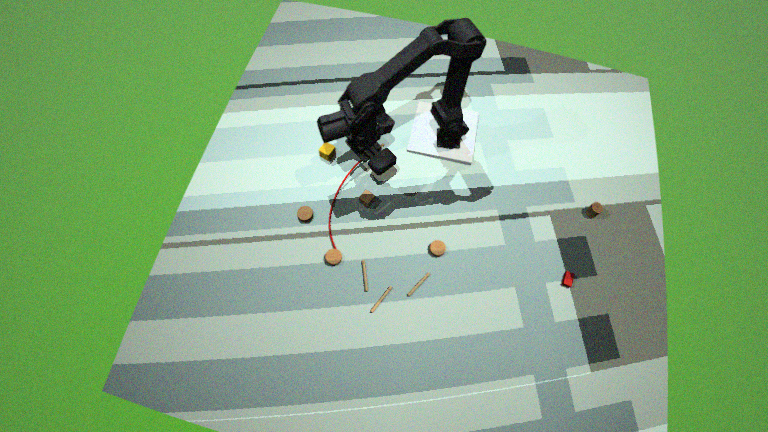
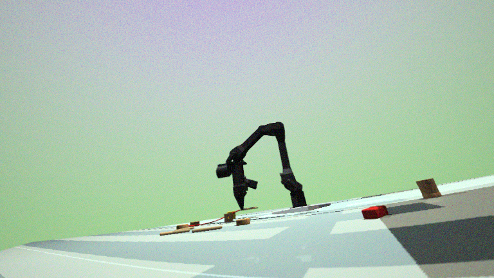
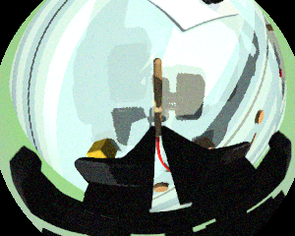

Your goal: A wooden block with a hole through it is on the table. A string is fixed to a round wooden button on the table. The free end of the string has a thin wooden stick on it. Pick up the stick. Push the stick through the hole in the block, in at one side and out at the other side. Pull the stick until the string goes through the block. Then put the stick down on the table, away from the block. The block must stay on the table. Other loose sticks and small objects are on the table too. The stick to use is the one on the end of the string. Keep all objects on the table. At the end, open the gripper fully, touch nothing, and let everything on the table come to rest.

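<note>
gripping stick [image 3: 158, 92] in hand [image 3: 158, 133], string [image 1: 335, 205] trailing to button [image 1: 333, 257]

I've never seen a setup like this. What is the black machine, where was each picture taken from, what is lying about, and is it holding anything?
The black machine is a jointed arm bolted to a white plate on the table. One picture looks down from above, one from low at the table's edge, one from the wrist itself. Its hand is shut on a thin stick, which trails a red string to a round button. The block lies nearby. Around them lie three loose sticks, more wooden discs, a yellow cube and a red piece.
</note>
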Robot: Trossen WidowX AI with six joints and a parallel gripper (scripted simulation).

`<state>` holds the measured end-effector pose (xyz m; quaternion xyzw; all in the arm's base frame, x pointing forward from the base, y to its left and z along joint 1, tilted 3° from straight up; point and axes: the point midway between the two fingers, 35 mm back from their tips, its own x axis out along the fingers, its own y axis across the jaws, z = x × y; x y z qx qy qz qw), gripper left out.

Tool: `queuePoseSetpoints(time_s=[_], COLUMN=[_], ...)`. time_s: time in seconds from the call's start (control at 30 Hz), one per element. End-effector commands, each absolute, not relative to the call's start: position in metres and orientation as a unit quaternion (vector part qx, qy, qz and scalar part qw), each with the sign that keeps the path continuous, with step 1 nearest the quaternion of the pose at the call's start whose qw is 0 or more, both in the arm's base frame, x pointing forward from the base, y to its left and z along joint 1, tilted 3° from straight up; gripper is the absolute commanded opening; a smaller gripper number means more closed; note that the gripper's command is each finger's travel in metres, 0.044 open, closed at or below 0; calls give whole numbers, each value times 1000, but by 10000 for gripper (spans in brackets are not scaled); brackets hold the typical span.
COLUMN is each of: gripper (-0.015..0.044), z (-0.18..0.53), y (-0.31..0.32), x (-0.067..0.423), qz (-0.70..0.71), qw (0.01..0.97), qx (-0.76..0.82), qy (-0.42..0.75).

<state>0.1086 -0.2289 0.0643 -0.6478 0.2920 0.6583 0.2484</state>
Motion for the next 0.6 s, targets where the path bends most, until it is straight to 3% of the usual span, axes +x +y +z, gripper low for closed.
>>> queuePoseSetpoints(time_s=[0.0,0.57], gripper=[0,0], z=[72,86], y=[-229,-227], x=[109,109], qz=[656,658], qw=[249,248], qx=[-649,-648], qy=[295,292])
